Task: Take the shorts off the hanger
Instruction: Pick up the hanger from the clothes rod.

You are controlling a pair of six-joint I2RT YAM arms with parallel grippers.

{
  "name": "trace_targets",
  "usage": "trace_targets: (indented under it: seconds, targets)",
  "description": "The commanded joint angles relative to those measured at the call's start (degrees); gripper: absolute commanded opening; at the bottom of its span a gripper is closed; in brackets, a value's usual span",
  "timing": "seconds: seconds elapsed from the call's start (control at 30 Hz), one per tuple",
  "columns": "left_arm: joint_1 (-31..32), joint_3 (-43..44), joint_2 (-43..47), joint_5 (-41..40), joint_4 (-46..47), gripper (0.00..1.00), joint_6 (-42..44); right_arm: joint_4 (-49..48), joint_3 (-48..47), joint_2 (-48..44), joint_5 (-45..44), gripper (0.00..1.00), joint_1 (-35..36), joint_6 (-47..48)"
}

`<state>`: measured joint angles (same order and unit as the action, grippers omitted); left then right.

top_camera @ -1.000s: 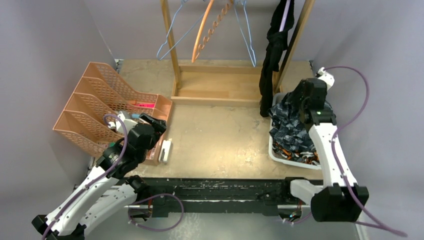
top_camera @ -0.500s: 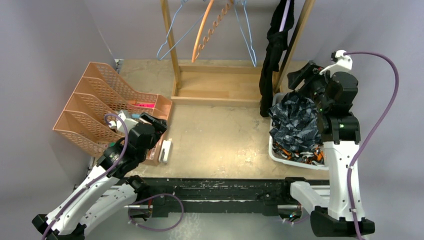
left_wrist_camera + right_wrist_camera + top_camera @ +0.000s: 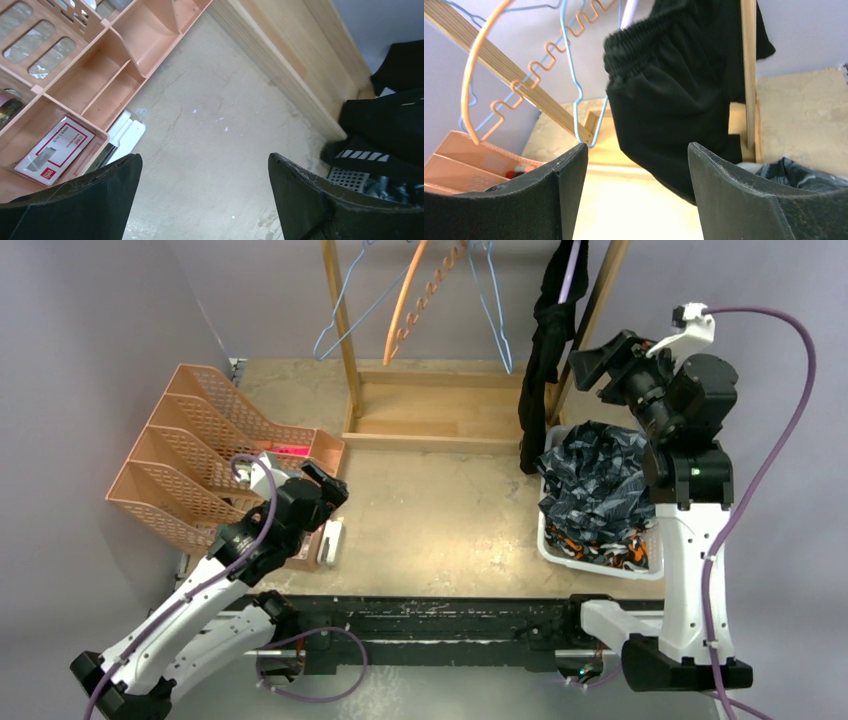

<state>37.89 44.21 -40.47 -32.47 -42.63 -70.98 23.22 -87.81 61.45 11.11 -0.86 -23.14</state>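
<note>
The plain black shorts [image 3: 545, 360] hang on a purple hanger [image 3: 570, 270] at the right end of the wooden rack; they also show in the right wrist view [image 3: 674, 100]. My right gripper [image 3: 592, 365] is open and empty, raised just right of the black shorts and facing them, apart from them [image 3: 638, 150]. The dark grey-blue camouflage shorts [image 3: 595, 480] lie on top in the white basket [image 3: 548, 540], with the orange-black-white camouflage pair [image 3: 600, 548] under them. The olive green pair is hidden. My left gripper [image 3: 325, 482] is open and empty, low over the table [image 3: 204, 160].
Two empty blue hangers [image 3: 345, 325] and an orange one [image 3: 400, 310] hang on the wooden rack [image 3: 440, 405]. A peach desk organiser [image 3: 190, 455] stands at the left, with a small white object [image 3: 331, 540] beside it. The grey wall is close behind.
My right arm has risen from over the basket and swung back toward the hanging black shorts. My left gripper has shifted slightly right and forward.
</note>
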Motion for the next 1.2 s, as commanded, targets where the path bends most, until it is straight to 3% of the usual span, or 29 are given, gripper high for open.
trace_targets:
  seconds: [0.0,0.23,0.5,0.67,0.8,1.17]
  targets:
    - [-0.31,2.7,-1.56,1.61,0.79,0.98,3.11,-3.84,-7.03,2.72,1.95,0.75,-0.02,-1.03]
    - [-0.33,1.94,-2.62,4.9,3.66,0.98,5.22,3.75,-20.98,13.27,2.43,0.82,0.61,1.95]
    - [-0.29,2.42,-4.06,6.25,3.75,0.97,6.04,12.11,-34.83,24.39,-7.08,0.86,6.41,5.96]
    - [-0.33,3.03,-3.36,5.56,2.91,0.98,6.48,10.21,-35.21,26.0,-12.02,0.84,8.53,5.45]
    - [-0.3,3.26,-2.71,4.92,2.13,0.98,6.39,6.91,-33.27,25.86,-23.15,0.83,13.09,8.46]
    - [-0.33,3.86,-2.31,4.36,1.39,0.96,6.29,2.62,-32.87,29.11,-26.95,0.78,13.26,2.77]
